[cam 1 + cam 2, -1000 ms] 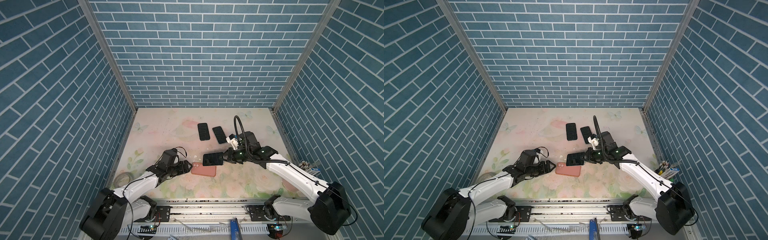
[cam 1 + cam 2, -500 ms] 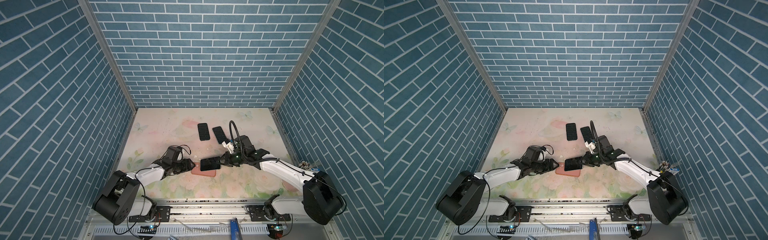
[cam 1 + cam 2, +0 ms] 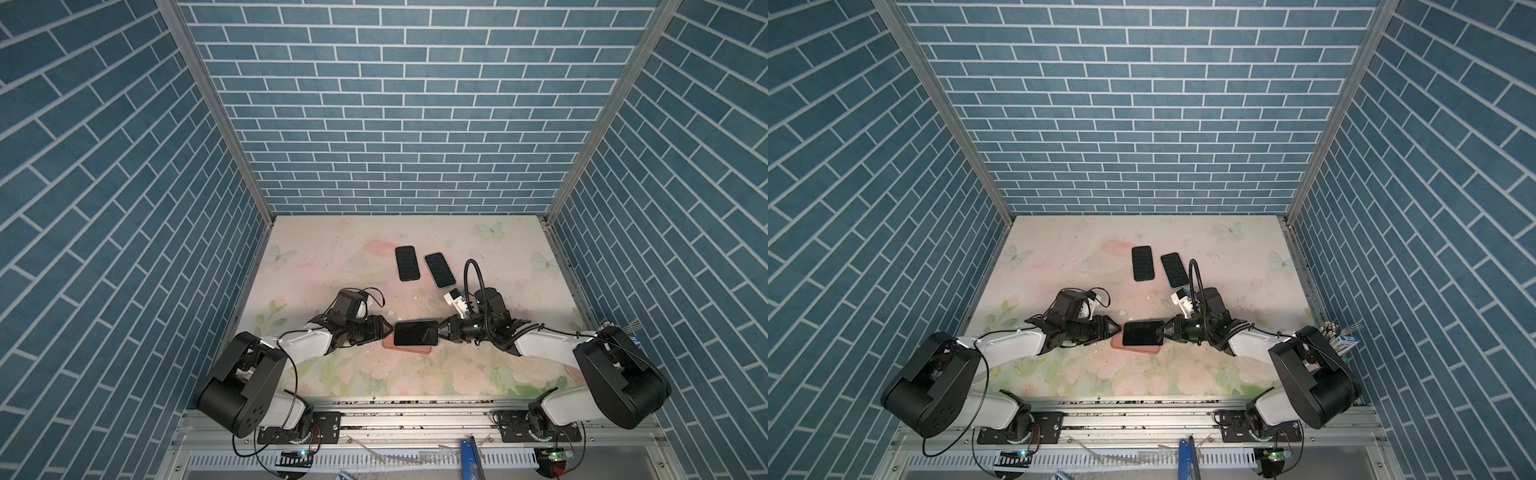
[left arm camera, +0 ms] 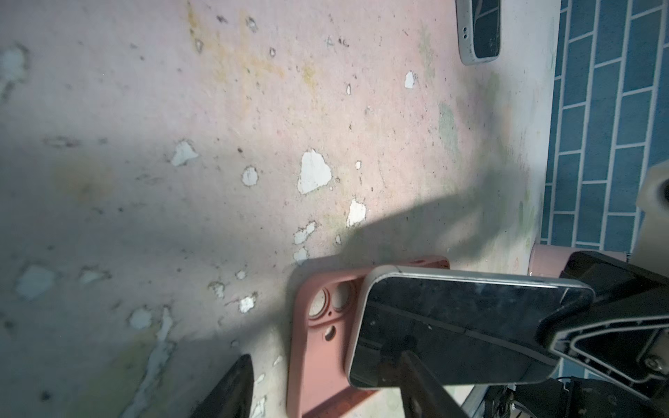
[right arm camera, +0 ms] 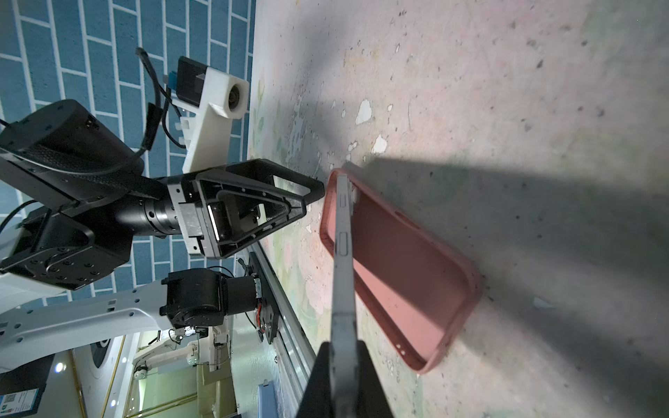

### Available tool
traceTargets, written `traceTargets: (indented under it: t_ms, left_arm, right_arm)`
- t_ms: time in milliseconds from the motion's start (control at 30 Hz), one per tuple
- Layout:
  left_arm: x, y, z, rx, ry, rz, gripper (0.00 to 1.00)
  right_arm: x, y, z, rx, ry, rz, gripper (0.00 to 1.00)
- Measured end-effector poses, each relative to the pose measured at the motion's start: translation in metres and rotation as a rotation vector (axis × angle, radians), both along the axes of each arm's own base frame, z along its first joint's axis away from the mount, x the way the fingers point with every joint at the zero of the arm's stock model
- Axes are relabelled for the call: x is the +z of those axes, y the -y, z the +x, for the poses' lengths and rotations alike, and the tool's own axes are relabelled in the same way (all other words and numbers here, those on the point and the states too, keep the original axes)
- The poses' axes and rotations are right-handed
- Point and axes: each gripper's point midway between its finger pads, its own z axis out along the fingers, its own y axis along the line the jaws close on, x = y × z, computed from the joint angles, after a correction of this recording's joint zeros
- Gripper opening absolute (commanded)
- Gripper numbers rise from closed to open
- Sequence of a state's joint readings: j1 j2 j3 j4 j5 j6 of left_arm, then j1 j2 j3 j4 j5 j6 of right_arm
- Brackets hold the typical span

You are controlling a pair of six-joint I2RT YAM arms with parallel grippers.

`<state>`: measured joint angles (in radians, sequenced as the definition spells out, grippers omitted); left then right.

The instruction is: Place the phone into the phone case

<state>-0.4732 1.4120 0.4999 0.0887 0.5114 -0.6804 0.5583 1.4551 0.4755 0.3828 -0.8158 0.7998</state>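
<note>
Slightly tilted, phone — over pink case

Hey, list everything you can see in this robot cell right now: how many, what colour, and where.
phone: one, black screen with grey frame, held over the phone case near the middle front of the tabletop
phone case: one, pink, lying open side up on the tabletop, partly hidden under the phone
spare phones: two, black screens, flat and side by side behind the arms
tabletop: one, pale floral, worn white patches
walls: three, blue brick pattern, around the tabletop
left gripper: one, black, open, at the phone's left end
right gripper: one, black, shut on the phone's right end
</note>
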Motion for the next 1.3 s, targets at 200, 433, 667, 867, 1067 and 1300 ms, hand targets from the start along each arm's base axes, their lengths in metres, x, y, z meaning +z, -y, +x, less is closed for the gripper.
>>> traceTargets:
  t_ms: [200,433,667,867,1067,1300]
  left_arm:
    - [-0.001,0.001,-0.001,-0.007,-0.009,-0.005,0.63]
    - [-0.001,0.003,-0.001,-0.011,-0.007,-0.012,0.63]
    - [-0.001,0.002,0.0,-0.008,-0.005,-0.009,0.62]
    - [-0.002,0.001,0.001,-0.003,-0.003,-0.003,0.61]
    - [-0.002,0.0,0.002,0.002,0.0,0.002,0.6]
    - [-0.002,0.001,0.002,0.001,0.0,0.002,0.6]
  right_arm:
    - [-0.005,-0.005,0.005,0.008,-0.031,0.044,0.0]
    - [-0.003,-0.006,0.008,-0.006,-0.071,0.02,0.0]
    - [0.006,0.001,0.01,-0.053,-0.122,-0.055,0.0]
    - [0.008,0.003,0.007,-0.072,-0.168,-0.079,0.0]
    - [0.005,-0.001,0.006,-0.082,-0.208,-0.072,0.0]
    - [0.006,-0.017,0.003,-0.044,-0.206,-0.08,0.0]
